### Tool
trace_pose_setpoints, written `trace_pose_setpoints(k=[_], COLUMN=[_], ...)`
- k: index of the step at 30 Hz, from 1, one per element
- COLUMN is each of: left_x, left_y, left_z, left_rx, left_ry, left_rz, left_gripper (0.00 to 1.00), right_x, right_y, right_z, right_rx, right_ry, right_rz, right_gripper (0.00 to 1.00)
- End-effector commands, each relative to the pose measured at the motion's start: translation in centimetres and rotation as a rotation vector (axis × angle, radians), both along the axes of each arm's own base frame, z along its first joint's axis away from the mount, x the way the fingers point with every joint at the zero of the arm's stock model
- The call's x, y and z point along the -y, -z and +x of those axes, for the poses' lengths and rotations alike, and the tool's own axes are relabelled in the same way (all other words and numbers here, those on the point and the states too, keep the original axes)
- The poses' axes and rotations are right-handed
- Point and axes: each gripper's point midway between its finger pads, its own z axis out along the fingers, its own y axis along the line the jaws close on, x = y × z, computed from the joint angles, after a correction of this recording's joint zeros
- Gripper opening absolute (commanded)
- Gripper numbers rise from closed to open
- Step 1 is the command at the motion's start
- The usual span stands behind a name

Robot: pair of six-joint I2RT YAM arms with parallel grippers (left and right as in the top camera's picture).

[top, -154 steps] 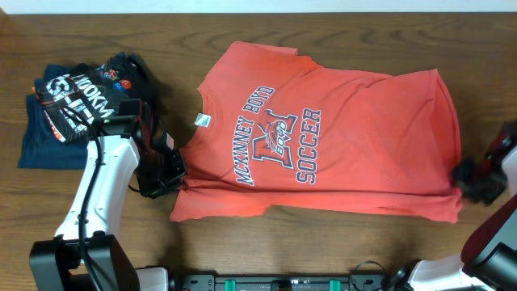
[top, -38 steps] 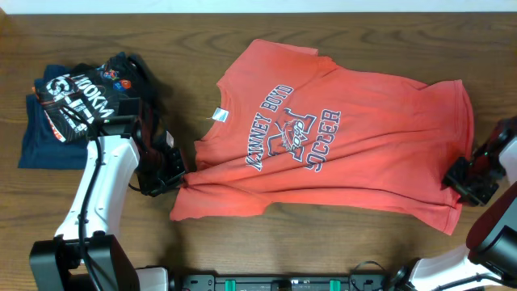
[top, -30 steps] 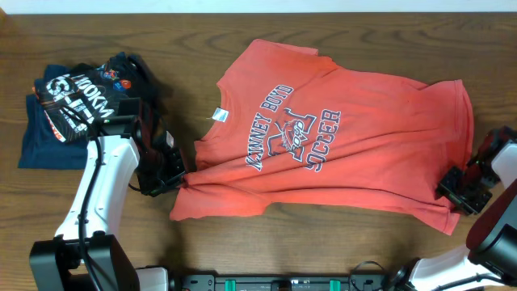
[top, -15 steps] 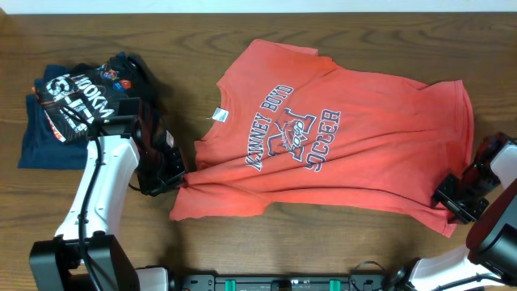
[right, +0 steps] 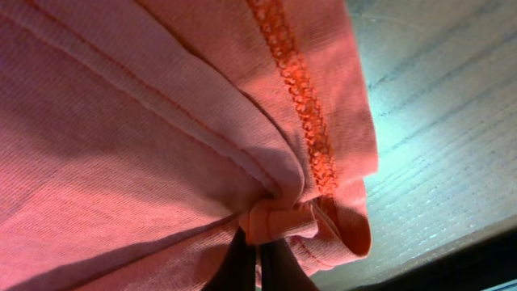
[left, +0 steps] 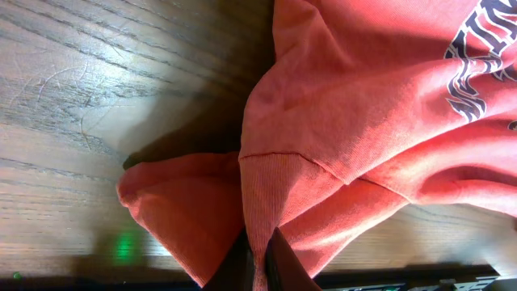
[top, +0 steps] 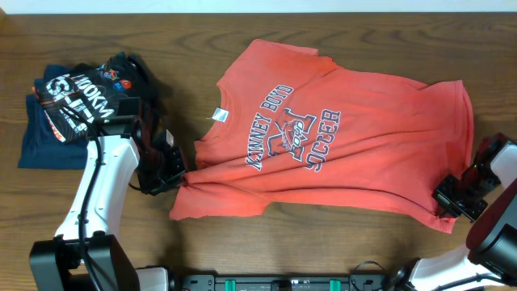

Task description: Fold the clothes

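Left gripper (top: 176,173): clenched on shirt (top: 355,153) sleeve, 9 o'clock, as anchor.
Right gripper (top: 449,202): pinches hem, 4 o'clock, probably for stretching.

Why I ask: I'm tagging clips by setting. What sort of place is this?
Probably a robotics lab bench, not a home: a left arm and a right arm stand at a plain wooden table, with a coral-red shirt spread out and dark printed garments piled aside.
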Motion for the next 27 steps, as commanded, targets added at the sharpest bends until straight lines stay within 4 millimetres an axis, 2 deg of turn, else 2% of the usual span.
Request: trace_pose_setpoints(k=[1,10,14,20,27], left_x=[-0.2,-0.2,-0.3,-0.4,-0.2], left_y=[-0.1,-0.1,-0.9,-3.3,-4.0], left_z=[-0.1,0.0,0.7,2.6,2.6], left_rx=[0.007,0.008,0.038,0.158,0.181], left_ry=[0.002,0.002,0.002,0.002,0.002], left_rz=[0.004,0.004,0.006,0.016,0.006], left_gripper=[0.06,0.06,0.06,0.06,0.06], right_x=[0.1,0.5,1.4,2.3,2.2], right_y=[0.1,-0.4,-2.5,-5.9,-6.4], right_z=[-0.2,0.5,1.8,3.1,2.8], right_rx=[0.001,0.018,0.034,0.045,0.034], right_ry=[0.017,0.019,0.024,0.008,-0.013], right_rz=[0.001,-0.01,-0.024,-0.026,-0.012], right_gripper=[0.01,0.01,0.01,0.01,0.01])
